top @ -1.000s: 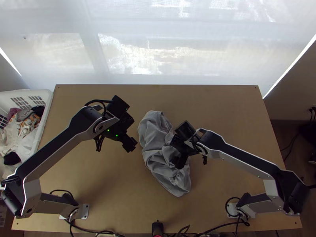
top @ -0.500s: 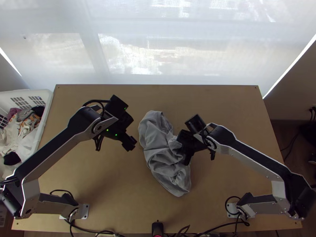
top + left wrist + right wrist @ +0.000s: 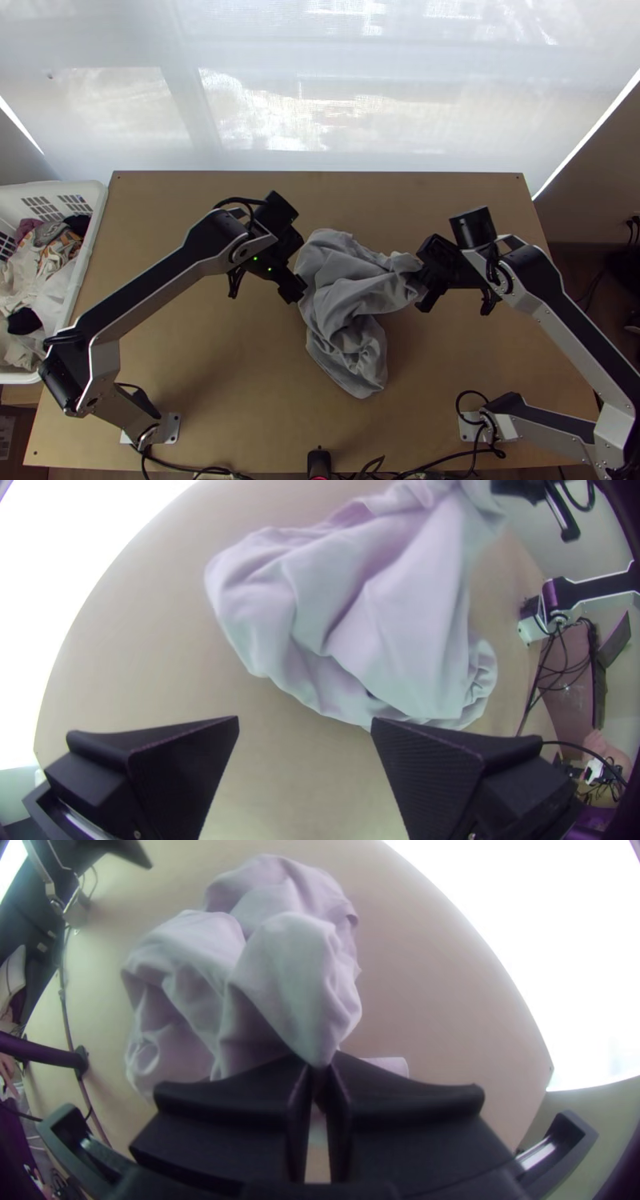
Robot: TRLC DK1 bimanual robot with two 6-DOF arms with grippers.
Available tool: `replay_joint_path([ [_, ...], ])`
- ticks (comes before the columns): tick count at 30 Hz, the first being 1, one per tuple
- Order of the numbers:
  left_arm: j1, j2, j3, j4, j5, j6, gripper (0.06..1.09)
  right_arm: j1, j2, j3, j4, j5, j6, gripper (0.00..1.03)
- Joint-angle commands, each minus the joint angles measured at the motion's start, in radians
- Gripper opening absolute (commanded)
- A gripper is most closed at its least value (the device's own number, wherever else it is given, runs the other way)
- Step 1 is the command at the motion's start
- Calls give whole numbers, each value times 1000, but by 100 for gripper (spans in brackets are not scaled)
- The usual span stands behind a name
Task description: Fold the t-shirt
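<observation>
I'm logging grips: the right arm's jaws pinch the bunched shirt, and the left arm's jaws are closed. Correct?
Not quite: the left wrist view shows the left arm with its jaws open. The right arm does have its jaws pinching the bunched shirt.

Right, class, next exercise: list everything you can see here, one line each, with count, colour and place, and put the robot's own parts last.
t-shirt: one, grey, bunched mid-table
table: one, light wood, under the t-shirt
basket: one, white, beyond the table's left edge
clothes: several, mixed colours, in the basket
screen: one, pale and bright, beyond the far edge
device: one, black, middle of the near edge
cables: several, black, along the near edge
left arm, right arm: two, silver and black, bases at the near corners
left end effector: one, black, open by the t-shirt
right end effector: one, black, gripping the t-shirt's right-hand part
</observation>
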Motion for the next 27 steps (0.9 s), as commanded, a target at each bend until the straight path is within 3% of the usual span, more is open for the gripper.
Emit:
replay_joint_path([
  [1, -132, 49, 17, -30, 37, 15, 102, -149, -49, 16, 24, 77, -35, 3],
  [13, -164, 112, 41, -274, 169, 61, 103, -284, -68, 0, 130, 193, -23, 3],
  [27, -200, 268, 103, -179, 192, -10, 103, -285, -140, -41, 132, 195, -11, 3],
])
